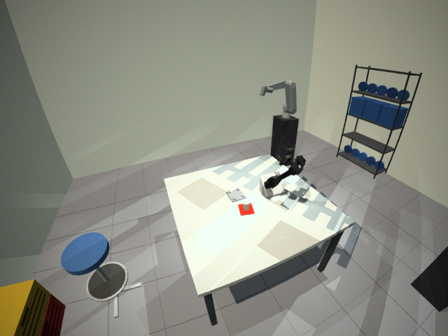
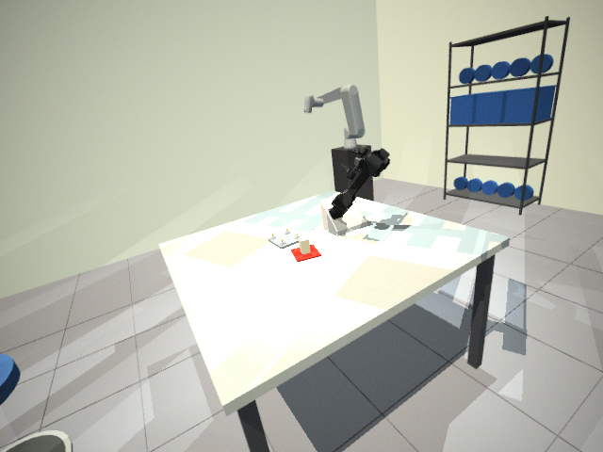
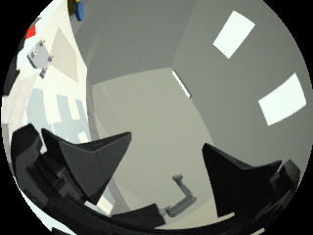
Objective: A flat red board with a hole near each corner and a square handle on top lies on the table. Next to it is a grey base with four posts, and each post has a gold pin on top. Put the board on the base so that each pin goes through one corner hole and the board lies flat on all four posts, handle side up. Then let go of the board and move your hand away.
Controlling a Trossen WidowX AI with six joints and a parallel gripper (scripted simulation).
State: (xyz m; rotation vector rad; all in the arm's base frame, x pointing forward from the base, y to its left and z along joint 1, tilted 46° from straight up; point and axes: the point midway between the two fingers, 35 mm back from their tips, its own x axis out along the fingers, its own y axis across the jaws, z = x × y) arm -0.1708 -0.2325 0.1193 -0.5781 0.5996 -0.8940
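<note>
With the red board [image 1: 247, 212] [image 2: 301, 257] [image 3: 31, 31], flat on the table [image 1: 217, 249] [image 2: 272, 311] [image 3: 64, 64], well in from every edge; just beside the grey base [image 1: 236, 195] [image 2: 284, 239] [image 3: 39, 56] – off its posts, with the pale handle [image 1: 246, 206] [image 2: 304, 246] upright. With open room around both, except for the narrow strip between; on the side toward the black arm [image 1: 289, 173] [image 2: 355, 189], with its whitish wedge mount [image 1: 264, 190] [image 2: 333, 225] near. With the gripper [image 1: 288, 149] [image 2: 347, 170] [image 3: 168, 143] raised well apart from board and base, spread wide, gripping nothing.

Cannot make out the corner holes, too small at this scale; can find all four gold pins on the base, though only as specks. In the wrist view, can see just a bit of red at the round rim, cut off there; from outside, hard to sort the black fingers from the dark parts around them.

Over the pale tabletop, in bluish and tan patches; behind, on a dark pedestal [image 1: 283, 135] [image 2: 340, 165] [image 3: 139, 215], with a grey arm [image 1: 290, 97] [image 2: 352, 111] [image 3: 185, 200]; off against the wall, with a black shelf unit [image 1: 347, 108] [image 2: 447, 146] full of blue shapes – and on the tiled floor, with a blue stool [image 1: 85, 251] [image 2: 7, 377], cut off in the exterior view.
</note>
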